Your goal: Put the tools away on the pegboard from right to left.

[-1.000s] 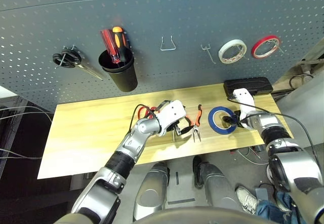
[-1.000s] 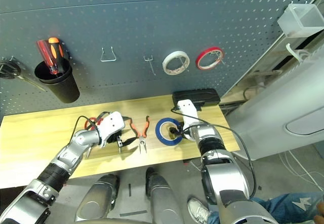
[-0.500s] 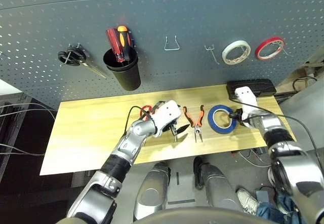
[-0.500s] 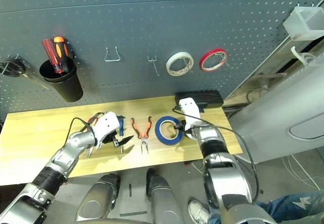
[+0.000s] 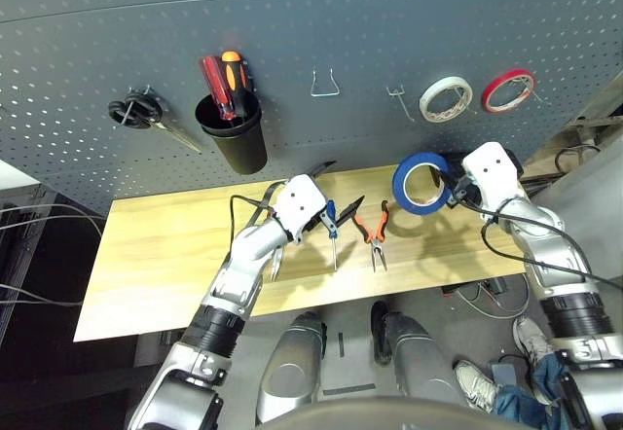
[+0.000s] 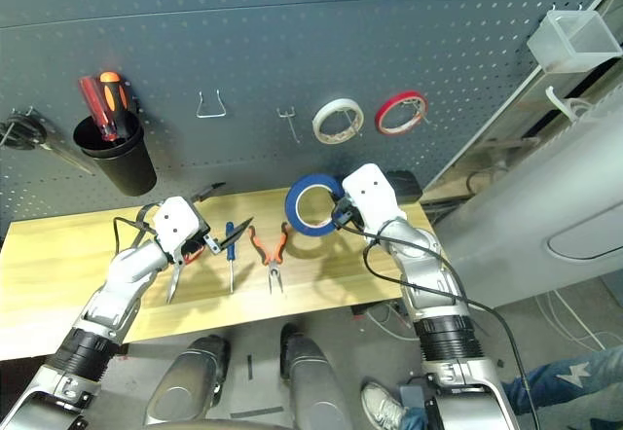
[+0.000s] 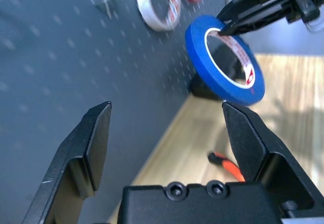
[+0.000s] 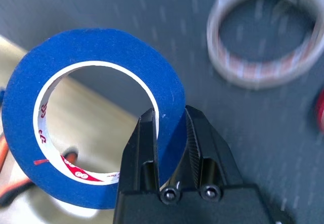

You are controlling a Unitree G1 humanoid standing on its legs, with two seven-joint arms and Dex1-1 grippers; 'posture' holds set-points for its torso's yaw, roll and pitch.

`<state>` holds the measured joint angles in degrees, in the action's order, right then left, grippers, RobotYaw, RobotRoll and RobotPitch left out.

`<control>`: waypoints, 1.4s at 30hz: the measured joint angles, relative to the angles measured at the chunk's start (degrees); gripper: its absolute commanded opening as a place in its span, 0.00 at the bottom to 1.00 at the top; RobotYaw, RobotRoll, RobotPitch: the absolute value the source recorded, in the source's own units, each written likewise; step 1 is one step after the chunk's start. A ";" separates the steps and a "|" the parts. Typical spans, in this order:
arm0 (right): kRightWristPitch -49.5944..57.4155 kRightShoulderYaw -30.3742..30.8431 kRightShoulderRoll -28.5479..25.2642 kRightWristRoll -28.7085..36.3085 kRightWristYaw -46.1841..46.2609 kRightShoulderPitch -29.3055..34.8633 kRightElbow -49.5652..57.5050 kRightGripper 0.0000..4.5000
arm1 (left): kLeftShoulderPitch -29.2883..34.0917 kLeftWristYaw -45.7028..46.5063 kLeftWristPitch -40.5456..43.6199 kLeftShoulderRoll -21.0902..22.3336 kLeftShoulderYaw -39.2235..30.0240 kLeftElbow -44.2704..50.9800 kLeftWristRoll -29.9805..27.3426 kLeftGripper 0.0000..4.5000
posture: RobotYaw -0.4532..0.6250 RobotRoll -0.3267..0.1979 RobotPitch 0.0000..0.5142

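Right gripper (image 8: 169, 133) clamped on blue tape roll's (image 5: 421, 184) rim, held off the table (image 5: 165, 255); left gripper (image 7: 172, 133) spread apart, empty.

A white tape roll (image 5: 447, 98) and red tape roll (image 5: 509, 89) hang above the right gripper (image 5: 450, 197); black-handled scissors (image 5: 136, 111) (far side) hang well beyond the left gripper (image 5: 331, 197).

Even, bright overhead light falls on the pale surface (image 5: 165, 255), with soft shadows under the arms. The head views bow the pegboard (image 5: 311, 21) toward 12 o'clock. In the right wrist view the white tape roll (image 8: 266, 36) is smeared, out of focus.
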<state>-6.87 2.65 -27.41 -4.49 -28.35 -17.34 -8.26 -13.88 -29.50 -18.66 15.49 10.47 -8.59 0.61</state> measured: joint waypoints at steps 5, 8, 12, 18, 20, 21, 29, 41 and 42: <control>-10.24 0.81 -0.30 -2.10 1.12 -0.51 -0.26 0.15 | -0.30 0.00 -3.31 -0.45 -0.39 0.82 -0.94 1.00 | 0.55 0.62 0.35; -14.94 0.80 -0.42 -2.78 2.17 -0.62 -0.26 0.15 | -0.59 0.03 -4.19 -0.49 -0.44 1.04 -0.98 1.00 | 0.55 0.62 0.35; -19.06 0.67 -0.41 -2.86 3.70 -0.63 -0.03 0.15 | -0.59 0.13 -4.73 -0.56 -0.44 1.06 -0.99 1.00 | 0.55 0.62 0.36; -20.88 -0.23 -0.39 -2.86 6.03 -0.82 1.08 0.15 | -0.61 0.46 -5.22 -0.60 -0.45 1.06 -0.98 1.00 | 0.54 0.62 0.37; -20.84 -1.00 -0.35 -2.86 7.16 -1.42 1.07 0.15 | -0.69 0.51 -5.35 -0.60 -0.46 1.06 -0.98 1.00 | 0.54 0.62 0.37; -20.66 -1.44 -0.34 -2.87 7.65 -1.98 1.07 0.15 | -0.75 0.52 -5.43 -0.60 -0.46 1.05 -0.98 1.00 | 0.54 0.62 0.37; -13.88 -2.19 1.52 -5.00 12.26 -9.22 -3.67 0.15 | -1.35 0.63 -5.47 -0.91 -0.39 0.62 -0.89 1.00 | 0.54 0.62 0.37; -9.39 0.44 2.72 -1.66 4.68 0.45 -2.95 0.99 | -1.06 -4.44 4.21 1.91 2.53 2.19 -0.84 1.00 | 0.58 0.62 0.40; -8.84 0.66 2.50 -1.24 3.89 1.88 -2.81 0.99 | -1.01 -4.72 4.88 2.21 2.56 2.43 -0.84 1.00 | 0.58 0.62 0.41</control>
<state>-15.71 3.32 -24.91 -5.73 -24.46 -15.45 -11.07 -14.89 -34.22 -13.78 17.69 13.03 -6.16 -0.23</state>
